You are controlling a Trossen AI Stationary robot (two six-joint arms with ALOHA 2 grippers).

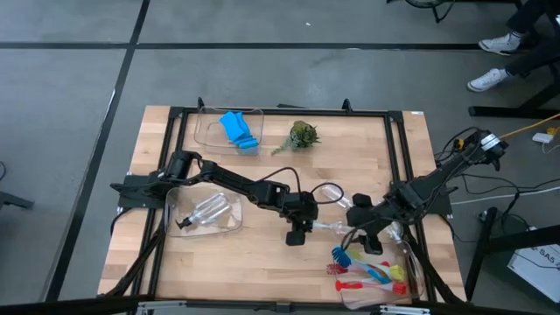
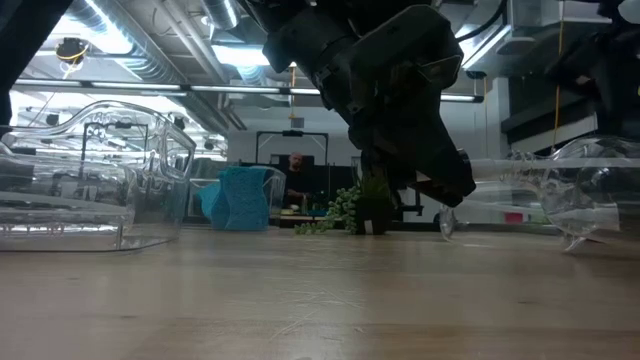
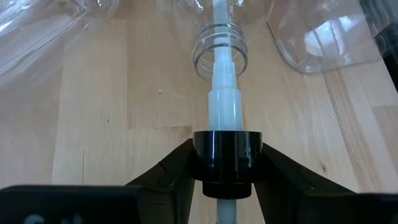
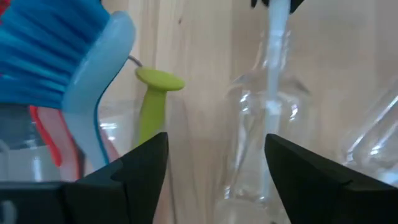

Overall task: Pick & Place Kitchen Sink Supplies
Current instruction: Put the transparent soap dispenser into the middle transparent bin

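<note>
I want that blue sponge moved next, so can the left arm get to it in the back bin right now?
Probably not yet: the left pincer is shut on a black pump top. The blue sponge lies uncovered in its open clear bin.

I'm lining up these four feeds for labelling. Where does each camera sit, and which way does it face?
High view: overhead, looking straight down at the table; both arms show.
Low view: at table-top height, looking level across to the room; a dark gripper hangs from above.
Left wrist view: on the left arm, looking past the left gripper, shut on the black pump collar.
Right wrist view: on the right arm, past the open right gripper, facing the brushes.
Shared: both wrist views show the clear bottle.
</note>
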